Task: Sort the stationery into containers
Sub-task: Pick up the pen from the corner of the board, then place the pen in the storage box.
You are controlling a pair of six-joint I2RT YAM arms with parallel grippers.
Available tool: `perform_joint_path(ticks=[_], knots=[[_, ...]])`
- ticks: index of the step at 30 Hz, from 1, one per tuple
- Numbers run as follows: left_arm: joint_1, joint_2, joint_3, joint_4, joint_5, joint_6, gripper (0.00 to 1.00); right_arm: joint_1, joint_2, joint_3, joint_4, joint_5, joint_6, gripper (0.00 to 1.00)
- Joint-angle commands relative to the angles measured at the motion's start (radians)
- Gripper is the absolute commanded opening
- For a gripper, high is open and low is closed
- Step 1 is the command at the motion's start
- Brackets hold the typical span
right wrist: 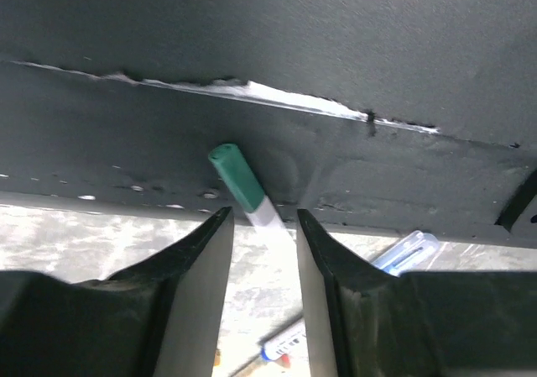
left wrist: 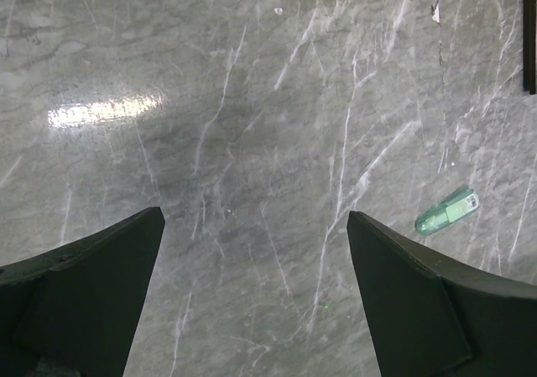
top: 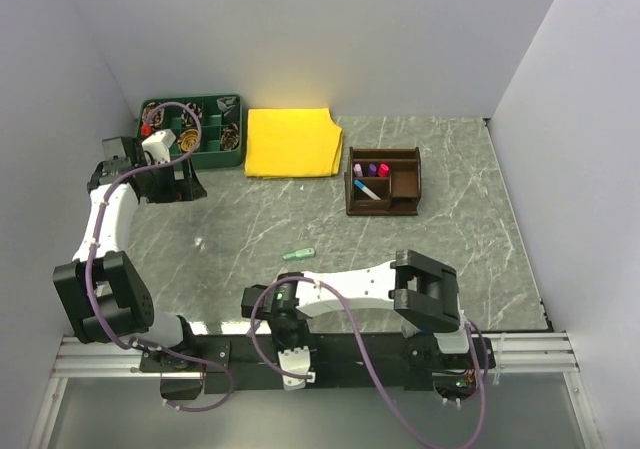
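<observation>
The dark brown organiser stands at the back right and holds a pink-capped marker, a purple-capped marker and a white and blue pen. A small pale green marker lies on the table's middle; it also shows in the left wrist view. My left gripper is open and empty above bare table, left of that marker. My right gripper hangs over the black base rail. Its jaws stand partly open around a green-capped white marker, with a gap showing on each side.
A green tray of coiled round items sits at the back left. A yellow cloth lies beside it. Beside the rail, a clear blue pen and a white marker lie on the table.
</observation>
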Motion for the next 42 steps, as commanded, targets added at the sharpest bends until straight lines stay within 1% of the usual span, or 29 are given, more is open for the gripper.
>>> perform_joint_path(ticks=[1,6,9,12,13,16,17,20,22,23,25,26,27,28,29,30,31,32,33,34,35,36,37,38,40,42], knots=[[0.007,-0.041,0.004,0.016,0.021,-0.015,0.98,0.012,0.044,0.064,-0.04,0.03,-0.105,0.4],[0.012,-0.055,0.006,0.019,0.028,-0.024,0.98,0.012,0.076,0.098,-0.069,0.053,-0.093,0.38],[0.013,-0.056,0.001,0.021,0.025,-0.024,0.98,0.011,0.101,0.121,-0.094,0.065,-0.086,0.33],[0.016,-0.056,-0.002,0.023,0.028,-0.027,0.98,0.005,0.124,0.154,-0.126,0.074,-0.055,0.22],[0.015,-0.055,-0.001,0.021,0.028,-0.027,0.98,0.002,0.131,0.161,-0.132,0.074,-0.037,0.16],[0.015,-0.047,0.004,0.018,0.026,-0.025,0.98,-0.02,0.122,0.164,-0.145,0.083,-0.02,0.08],[0.016,-0.046,0.004,0.016,0.023,-0.027,0.98,-0.027,0.116,0.164,-0.146,0.083,-0.015,0.04],[0.016,-0.049,0.012,0.019,0.031,-0.028,0.98,-0.057,0.088,0.2,-0.169,0.079,0.037,0.0],[0.015,-0.049,0.022,0.013,0.061,-0.024,0.97,-0.089,0.062,0.239,-0.183,0.067,0.112,0.0],[0.016,-0.041,0.027,0.012,0.073,-0.028,0.97,-0.103,0.058,0.298,-0.204,0.048,0.144,0.0],[0.009,-0.035,0.038,0.01,0.104,-0.03,0.96,-0.158,0.059,0.383,-0.23,0.024,0.265,0.0],[0.001,-0.027,0.039,0.021,0.109,-0.03,0.96,-0.185,0.065,0.494,-0.264,-0.016,0.314,0.0],[-0.008,-0.024,0.045,0.027,0.112,-0.028,0.96,-0.21,0.087,0.557,-0.279,-0.042,0.43,0.0],[-0.043,-0.012,0.05,0.033,0.115,-0.01,0.96,-0.268,0.099,0.685,-0.293,-0.074,0.494,0.0],[-0.069,-0.001,0.058,0.027,0.109,0.007,0.96,-0.302,0.111,0.744,-0.304,-0.103,0.564,0.0],[-0.097,0.008,0.07,0.023,0.095,0.024,0.96,-0.337,0.127,0.794,-0.298,-0.171,0.708,0.0],[-0.153,0.022,0.071,0.023,0.083,0.053,0.97,-0.416,0.125,0.847,-0.283,-0.197,0.78,0.0],[-0.178,0.028,0.068,0.035,0.069,0.06,0.96,-0.455,0.119,0.851,-0.211,-0.219,0.86,0.0],[-0.215,0.03,0.053,0.047,0.066,0.065,0.96,-0.501,0.089,0.836,-0.156,-0.263,1.028,0.0],[-0.231,0.031,0.042,0.062,0.067,0.065,0.96,-0.543,0.066,0.772,-0.096,-0.282,1.11,0.0],[-0.241,0.031,0.029,0.076,0.078,0.062,0.97,-0.626,0.041,0.727,0.04,-0.298,1.195,0.0],[-0.254,0.031,0.004,0.105,0.081,0.054,0.96,-0.665,-0.005,0.684,0.1,-0.309,1.335,0.0],[-0.269,0.03,-0.007,0.118,0.086,0.038,0.96,-0.695,-0.022,0.629,0.14,-0.314,1.379,0.0],[-0.268,0.027,-0.019,0.13,0.092,0.031,0.96,-0.745,-0.034,0.61,0.167,-0.312,1.401,0.0],[-0.32,0.022,-0.04,0.144,0.09,0.018,0.96,-0.781,-0.066,0.564,0.159,-0.314,1.393,0.0],[-0.341,0.024,-0.034,0.135,0.103,0.018,0.96,-0.846,-0.114,0.529,0.164,-0.35,1.39,0.0]])
